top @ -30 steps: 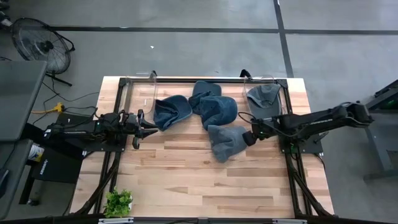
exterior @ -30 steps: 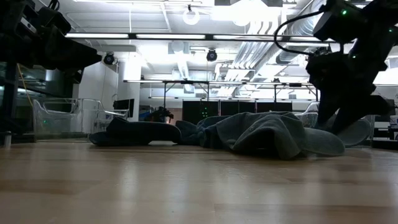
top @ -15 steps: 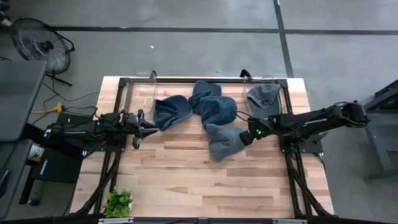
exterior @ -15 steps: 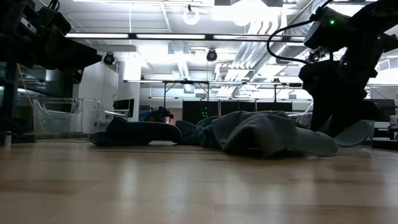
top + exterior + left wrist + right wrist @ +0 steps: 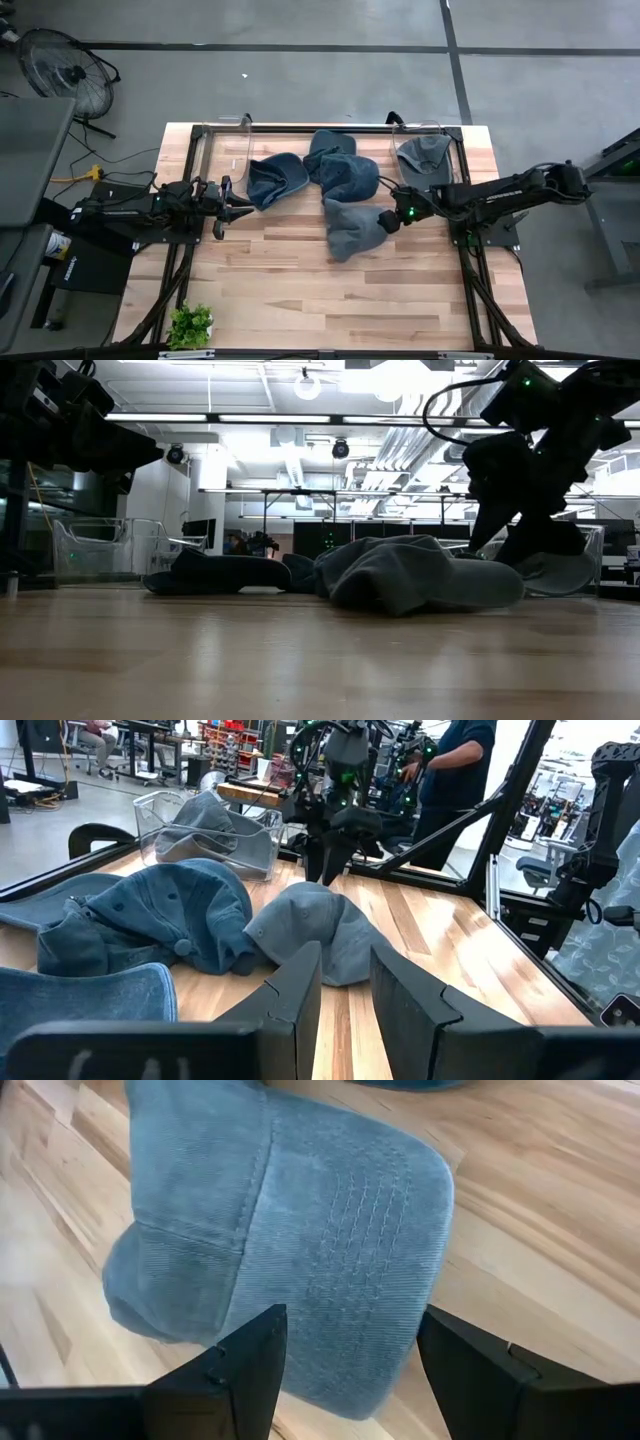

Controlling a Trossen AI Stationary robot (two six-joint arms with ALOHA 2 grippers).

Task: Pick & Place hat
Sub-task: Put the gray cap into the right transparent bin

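A grey-blue corduroy hat [image 5: 352, 227] lies slumped on the wooden table near its middle, brim stitched in rows, crown sagging. Just behind it, three darker blue hats [image 5: 318, 172] lie bunched together, touching. Another grey hat [image 5: 421, 153] sits in a clear bin.

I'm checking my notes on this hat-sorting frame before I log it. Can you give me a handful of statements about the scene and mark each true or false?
1. The right hand is at the grey hat in the middle of the table. True.
2. The right hand's fingers are clamped shut on the hat's brim. False: they are spread open with the brim showing between them.
3. The clear bin at the table's far right corner already holds a grey hat. True.
4. The left hand is gripping a blue hat. False: it is open and holds nothing, beside the hat.
5. A small plant stands at the table's near left corner. True.
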